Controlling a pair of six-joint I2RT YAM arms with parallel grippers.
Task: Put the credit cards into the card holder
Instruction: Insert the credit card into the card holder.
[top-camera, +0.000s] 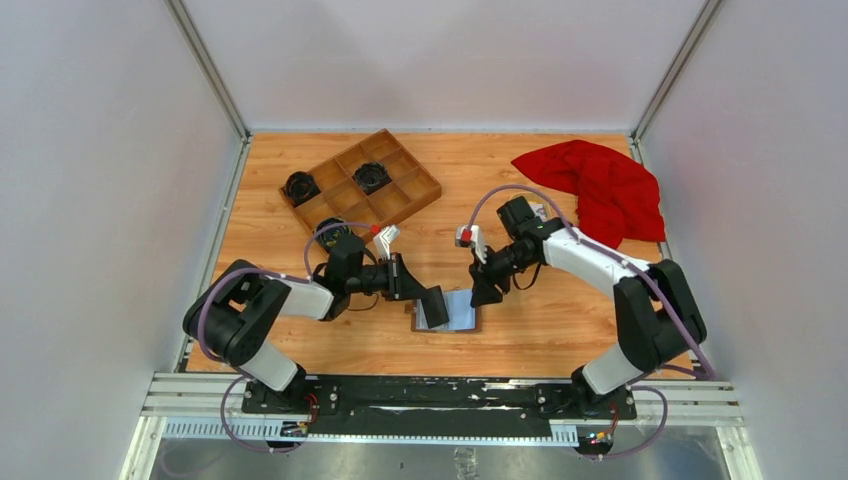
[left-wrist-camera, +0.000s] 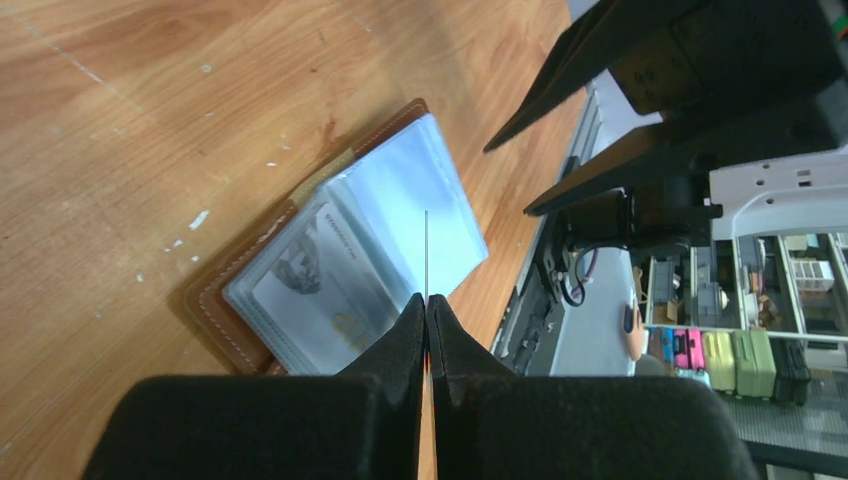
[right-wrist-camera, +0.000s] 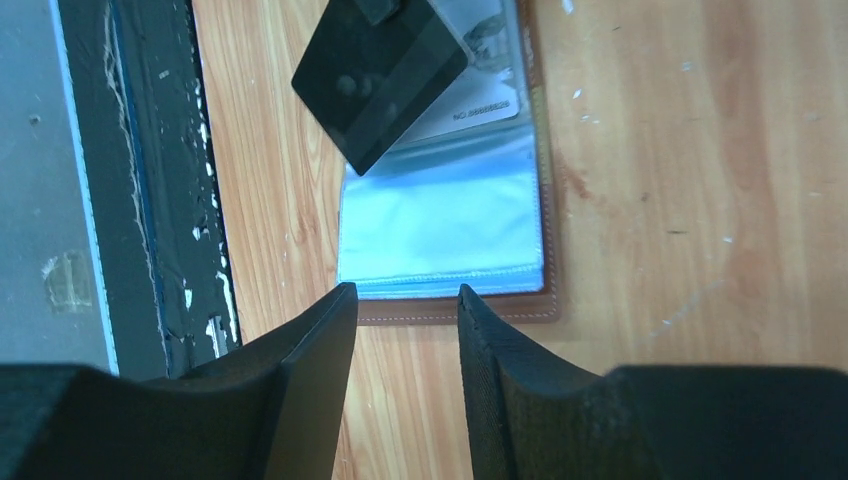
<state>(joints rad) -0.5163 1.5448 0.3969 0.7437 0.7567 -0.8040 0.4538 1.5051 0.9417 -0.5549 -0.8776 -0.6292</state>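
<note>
The card holder (top-camera: 458, 312) lies open on the table near the front edge, brown leather with grey-blue shiny pockets. A whitish-grey credit card (left-wrist-camera: 318, 288) sits inside a left pocket; it also shows in the right wrist view (right-wrist-camera: 482, 102). My left gripper (top-camera: 420, 293) is shut on a dark credit card (top-camera: 436, 306), held tilted over the holder's left half. That card shows edge-on in the left wrist view (left-wrist-camera: 427, 250) and as a dark slab in the right wrist view (right-wrist-camera: 382, 78). My right gripper (top-camera: 483, 291) is open and empty, just right of the holder (right-wrist-camera: 455, 305).
A brown wooden compartment tray (top-camera: 412, 158) with three black round objects stands at the back left. A red cloth (top-camera: 600, 190) lies at the back right. The black front rail (right-wrist-camera: 150, 200) runs close beside the card holder.
</note>
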